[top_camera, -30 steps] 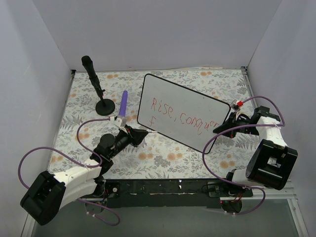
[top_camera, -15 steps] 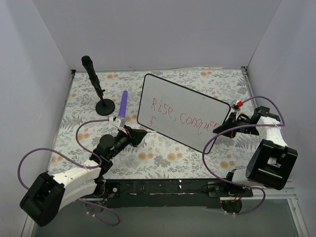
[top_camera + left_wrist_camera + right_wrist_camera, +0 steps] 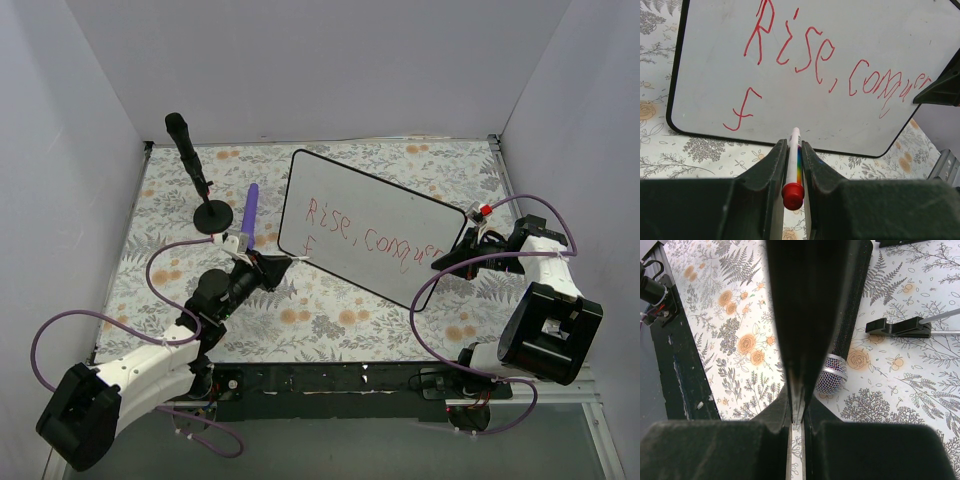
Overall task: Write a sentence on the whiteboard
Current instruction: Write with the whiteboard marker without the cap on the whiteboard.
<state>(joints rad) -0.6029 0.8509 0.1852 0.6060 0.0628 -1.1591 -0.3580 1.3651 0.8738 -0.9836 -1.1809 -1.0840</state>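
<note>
Though tiny overhead, marker (image 3: pixel 793 160) tight in left jaws, whiteboard (image 3: pixel 880 45) rim in right jaws.

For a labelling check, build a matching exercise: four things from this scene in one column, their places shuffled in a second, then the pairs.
Things:
1. marker
2. whiteboard
3. purple stick
4. black stand

Places:
A. clamped at its right edge by the right gripper
B. far left, on a round base
C. held in the left gripper
D. between the black stand and the whiteboard

Pairs: 1-C, 2-A, 3-D, 4-B.
</note>
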